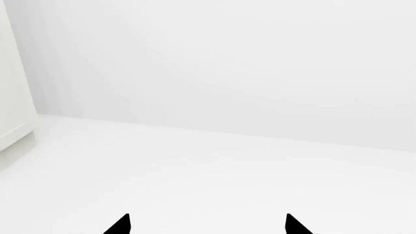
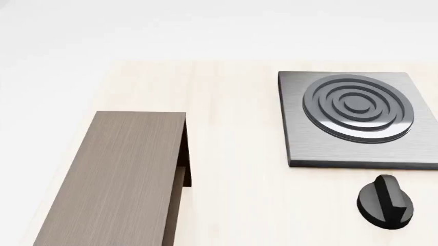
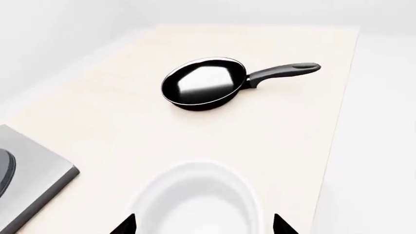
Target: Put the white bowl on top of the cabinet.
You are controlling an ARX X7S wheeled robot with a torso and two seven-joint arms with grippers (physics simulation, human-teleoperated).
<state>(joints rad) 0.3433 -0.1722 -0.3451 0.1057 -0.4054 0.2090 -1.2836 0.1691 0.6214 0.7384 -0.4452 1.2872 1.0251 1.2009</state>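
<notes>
The white bowl (image 3: 198, 202) stands on the pale wooden counter in the right wrist view, directly in front of my right gripper (image 3: 202, 225). The gripper's two black fingertips are wide apart, one on each side of the bowl's near rim, and hold nothing. The cabinet (image 2: 116, 179), a long grey-brown wooden box with a flat top, lies at the lower left of the head view. My left gripper (image 1: 206, 224) is open and empty, facing a plain white surface and wall. Neither arm shows in the head view, and the bowl is out of that view.
A black frying pan (image 3: 203, 84) with its handle (image 3: 284, 71) lies beyond the bowl. The square grey metal stove plate (image 2: 356, 118) sits at the right of the head view, with a black knob (image 2: 385, 201) in front; its corner shows in the right wrist view (image 3: 29, 187).
</notes>
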